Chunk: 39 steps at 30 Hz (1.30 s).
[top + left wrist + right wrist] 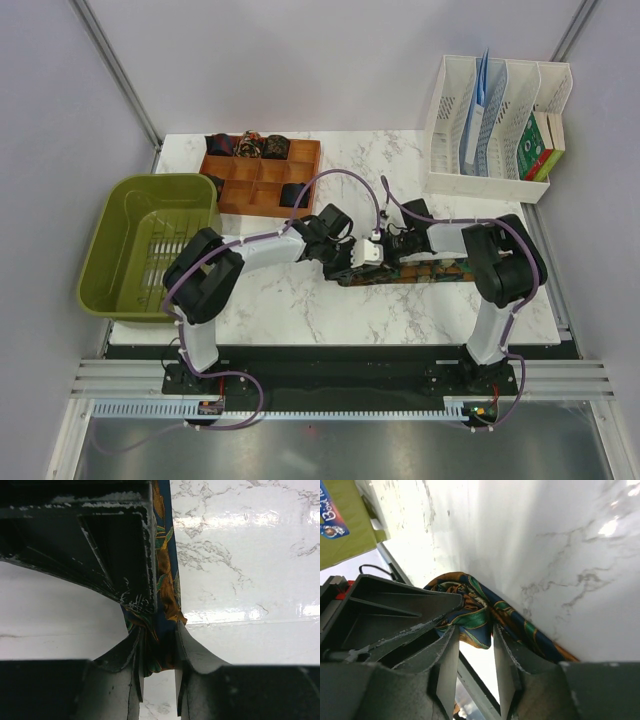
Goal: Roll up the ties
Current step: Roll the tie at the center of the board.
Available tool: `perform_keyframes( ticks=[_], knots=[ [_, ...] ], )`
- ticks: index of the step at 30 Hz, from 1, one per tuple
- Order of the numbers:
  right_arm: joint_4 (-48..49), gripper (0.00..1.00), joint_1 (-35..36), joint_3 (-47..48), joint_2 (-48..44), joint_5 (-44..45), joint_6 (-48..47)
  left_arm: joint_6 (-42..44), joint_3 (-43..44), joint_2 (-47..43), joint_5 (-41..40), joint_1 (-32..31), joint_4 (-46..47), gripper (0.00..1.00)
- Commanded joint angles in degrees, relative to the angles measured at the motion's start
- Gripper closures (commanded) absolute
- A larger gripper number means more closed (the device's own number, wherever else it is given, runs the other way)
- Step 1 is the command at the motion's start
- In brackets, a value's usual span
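Left gripper (pixel 156 632): jaws closed on the bunched end of the patterned tie (pixel 430 268), with fabric filling the gap between them. Right gripper (pixel 474 630): jaws parted, the tie end just ahead of the fingertips and not clamped. The grippers meet nose to nose, low over the centre of the table (pixel 300 310). Each forearm reaches inward from a raised elbow. The rest of the tie lies flat, extending beneath the right forearm. Rolled ties (pixel 276 148) sit in the wooden tray (pixel 262 190).

Top view high, looking down on table (pixel 300 310), both wrist views close, sharing patterned tie (pixel 162 565)
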Motion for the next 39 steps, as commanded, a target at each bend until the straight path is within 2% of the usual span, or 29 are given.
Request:
perform_keyframes(
  ticks=[1, 9, 13, 17, 22, 24, 25, 27, 31, 35, 36, 39],
  knots=[
    [-3.23, 0.61, -1.06, 2.18, -1.95, 3.81, -3.37, 2.51, 1.45, 3.08, -1.58, -0.08, -4.45, 0.85],
    [-2.1, 0.68, -1.06, 1.03, 0.51, 2.41, -2.49, 2.6, 1.98, 3.61, -1.93, -0.16, -4.54, 0.86],
    [0.18, 0.65, -0.8, -0.02, 1.22, 0.83, -0.73, 2.69, 2.24, 3.96, -2.11, -0.16, -4.63, 0.86],
    [0.72, 0.66, -0.71, -0.64, 1.13, 0.47, -0.38, 2.77, 2.51, 4.14, -2.2, -0.08, -4.8, 0.86],
    [0.8, 0.86, -0.62, -0.64, 2.09, 0.3, -0.47, 2.69, 2.68, 4.31, -2.55, -0.16, -4.8, 0.84],
    [0.8, 0.97, -0.71, -0.64, 2.19, 0.3, -0.64, 2.42, 2.77, 4.4, -2.72, -0.08, -4.8, 0.82],
    [0.72, 1.0, -0.62, -0.72, 2.1, 0.56, -0.64, 2.25, 2.86, 4.32, -2.9, -0.16, -4.8, 0.8],
    [-0.51, 1.0, -0.62, -0.81, 1.66, 1.79, -1.78, 1.55, 2.86, 4.32, -3.34, -0.07, -4.8, 0.75],
    [-2.36, 1.0, -0.71, -1.08, 1.48, 4.42, -3.89, 0.49, 1.28, 1.6, -3.26, 0.63, -4.45, 0.51],
    [-2.8, 1.0, -0.62, -1.16, 2.71, 7.06, -5.39, -0.3, -1.88, -4.37, -2.29, 2.03, -2.79, 0.34],
    [-2.8, 1.0, -0.71, -1.16, 3.32, 7.76, -5.48, -0.48, -3.11, -5.08, -2.98, 2.03, -2.35, 0.26],
    [-2.97, 1.0, -0.62, -0.82, 4.2, 8.29, -5.91, -1.18, -4.08, -5.62, -2.9, 2.12, -1.99, 0.22]
  ],
)
